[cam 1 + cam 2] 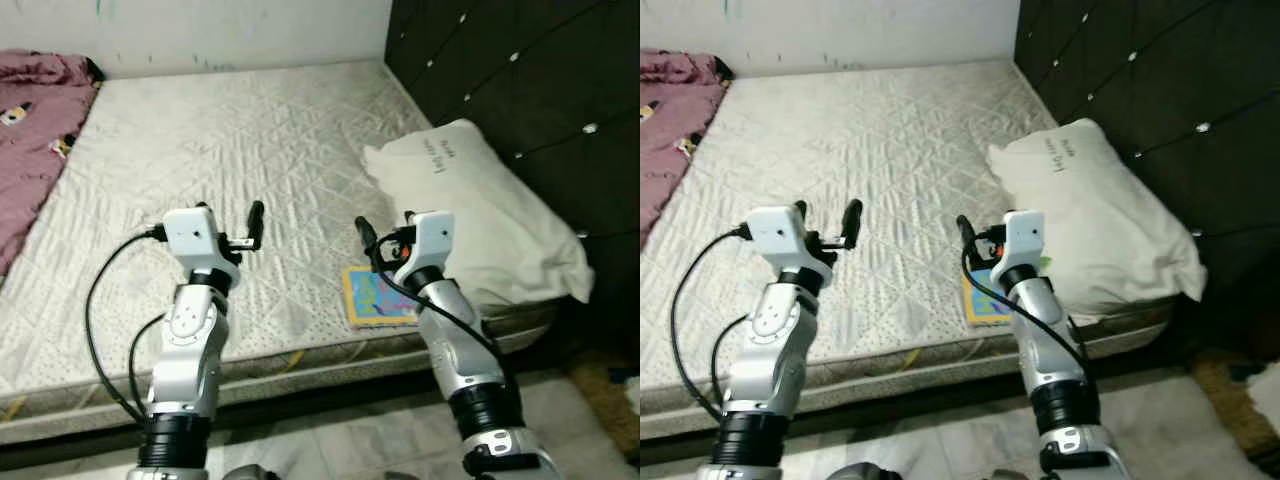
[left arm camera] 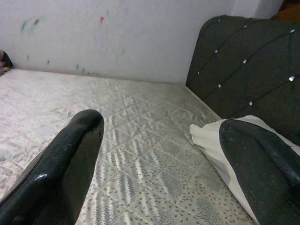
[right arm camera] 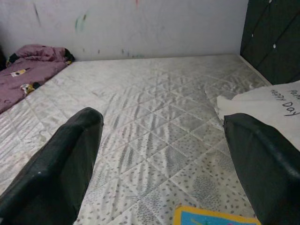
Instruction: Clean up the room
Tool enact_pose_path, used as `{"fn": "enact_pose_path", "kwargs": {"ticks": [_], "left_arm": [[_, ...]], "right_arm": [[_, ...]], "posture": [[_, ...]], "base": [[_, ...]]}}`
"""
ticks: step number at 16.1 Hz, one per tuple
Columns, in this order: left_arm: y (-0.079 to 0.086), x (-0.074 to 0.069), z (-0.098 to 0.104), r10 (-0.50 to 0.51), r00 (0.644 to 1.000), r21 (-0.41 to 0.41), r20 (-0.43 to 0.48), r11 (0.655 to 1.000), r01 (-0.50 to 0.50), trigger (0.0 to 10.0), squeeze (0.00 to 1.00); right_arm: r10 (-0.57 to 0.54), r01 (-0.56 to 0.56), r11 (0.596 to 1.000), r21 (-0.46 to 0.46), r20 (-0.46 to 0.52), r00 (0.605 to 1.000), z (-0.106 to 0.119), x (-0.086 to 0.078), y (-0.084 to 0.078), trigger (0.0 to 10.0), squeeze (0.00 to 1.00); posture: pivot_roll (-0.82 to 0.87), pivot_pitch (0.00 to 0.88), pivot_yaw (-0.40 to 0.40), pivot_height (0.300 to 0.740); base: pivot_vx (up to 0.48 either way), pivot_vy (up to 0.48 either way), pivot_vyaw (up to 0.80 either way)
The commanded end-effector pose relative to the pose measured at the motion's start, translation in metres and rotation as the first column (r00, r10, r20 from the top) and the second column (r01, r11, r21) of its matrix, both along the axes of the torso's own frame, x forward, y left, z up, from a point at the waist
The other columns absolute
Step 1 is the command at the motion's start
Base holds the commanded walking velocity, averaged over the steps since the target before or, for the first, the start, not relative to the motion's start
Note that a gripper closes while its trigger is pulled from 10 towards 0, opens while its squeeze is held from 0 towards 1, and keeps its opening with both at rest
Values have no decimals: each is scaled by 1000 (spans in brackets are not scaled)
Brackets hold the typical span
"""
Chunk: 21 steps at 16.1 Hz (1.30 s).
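A bare bed with a pale quilted mattress (image 1: 230,150) is seen from the head camera, with a dark tufted headboard (image 1: 520,90) on the robot's right. Both arms are raised over the near edge of the bed. The left end effector (image 1: 240,228) is held above bare quilting, its two black fingers spread wide and nothing between them; the right end effector (image 1: 385,232) is likewise wide open and empty, as is confirmed by the wrist views. Just below and in front of the right end effector a small flat square book with a yellow border and a blue picture cover (image 1: 376,297) lies on the mattress near its front edge — probably the nearest thing to be tidied. It is judged light and stiff but thin, lying flush on soft fabric, so it would best be taken by an edge, perhaps the one nearest the mattress edge, with one finger pressed into the quilting to get under it. A soft white pillow with dark lettering (image 1: 480,200) rests just beside it towards the headboard, and a crumpled mauve blanket (image 1: 30,130) lies at the far left corner — limp and bulky, best gathered by a fold.
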<state>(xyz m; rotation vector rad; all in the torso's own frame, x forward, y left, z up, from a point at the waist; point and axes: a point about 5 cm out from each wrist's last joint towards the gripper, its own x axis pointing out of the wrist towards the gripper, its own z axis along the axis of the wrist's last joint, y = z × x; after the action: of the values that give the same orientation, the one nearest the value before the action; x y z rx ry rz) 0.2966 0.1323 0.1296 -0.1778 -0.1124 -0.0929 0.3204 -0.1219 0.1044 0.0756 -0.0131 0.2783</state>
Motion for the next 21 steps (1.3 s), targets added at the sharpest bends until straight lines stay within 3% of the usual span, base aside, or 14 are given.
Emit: {"fn": "enact_pose_path", "kwargs": {"ticks": [1, 6, 9, 12, 16, 21], "left_arm": [[1, 0, 2, -3, 1000, 3, 10, 1000, 3, 10000, 0], [3, 2, 0, 54, 998, 8, -22, 999, -53, 10000, 0], [3, 0, -5, 32, 999, -6, -40, 999, -33, 10000, 0], [4, -1, -7, 30, 998, -16, -58, 999, -31, 10000, 0], [6, 1, -6, 30, 998, -18, -54, 999, -31, 10000, 0], [5, 0, -6, 29, 998, -29, -56, 999, -31, 10000, 0]], "right_arm": [[0, 0, 1000, 4, 11, 1000, 2, 1, 1, 10000, 0], [-5, 5, 1000, 3, 14, 1000, 2, 2, -1, 10000, 0], [-9, 9, 1000, -4, 7, 1000, -1, 1, -3, 10000, 0], [-15, 15, 1000, -16, 0, 1000, -2, 2, -4, 10000, 0], [-14, 14, 1000, -16, -1, 1000, -3, 3, -3, 10000, 0], [-10, 10, 1000, -20, -1, 1000, -3, 3, -4, 10000, 0]], "posture": [[-102, 0, 32, 740], [-102, 0, 32, 740], [-102, 0, 32, 740], [-94, 0, 30, 740], [-92, 0, 29, 740], [-91, 0, 24, 740]], "base": [[322, 0, 0], [121, 0, 0], [0, 0, 0], [0, 476, 0], [0, 476, -800], [0, 476, 0]]}}
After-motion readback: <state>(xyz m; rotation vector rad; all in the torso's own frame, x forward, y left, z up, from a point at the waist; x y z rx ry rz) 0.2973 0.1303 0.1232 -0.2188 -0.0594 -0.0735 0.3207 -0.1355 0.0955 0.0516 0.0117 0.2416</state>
